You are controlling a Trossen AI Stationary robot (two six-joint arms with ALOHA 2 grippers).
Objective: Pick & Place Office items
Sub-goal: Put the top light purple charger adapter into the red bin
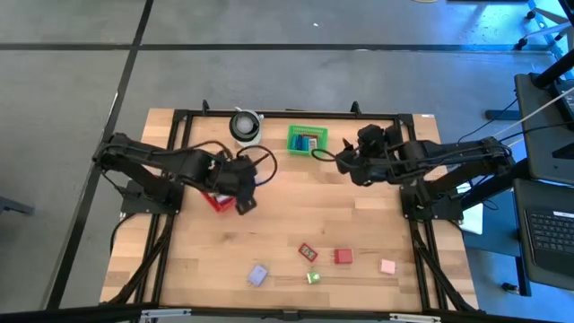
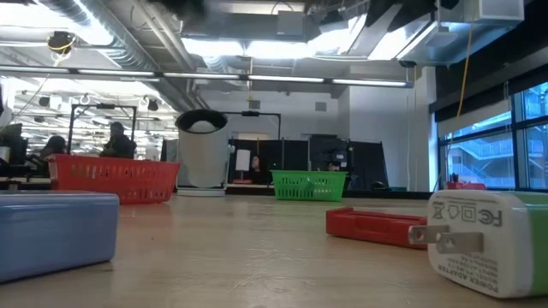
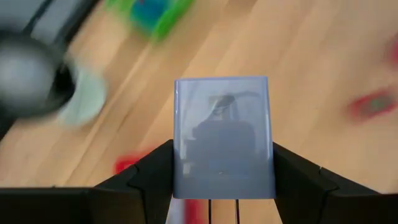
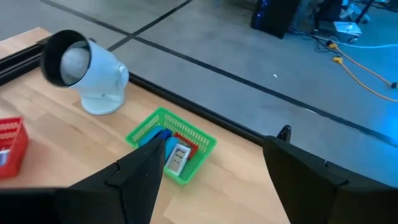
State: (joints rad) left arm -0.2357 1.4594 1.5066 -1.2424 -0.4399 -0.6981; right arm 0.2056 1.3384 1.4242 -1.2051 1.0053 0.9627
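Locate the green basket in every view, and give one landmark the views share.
High view: green basket at the table's far edge, centre, right of the white cylinder.
Low view: green basket in the middle distance, right of the white cylinder.
Left wrist view: blurred green basket beyond the held lavender block.
Right wrist view: green basket near the white cylinder.
Shared landmark: the white cylinder.

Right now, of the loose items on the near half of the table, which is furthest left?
The lavender block. It lies left of the green piece, the two red pieces and the pink piece.
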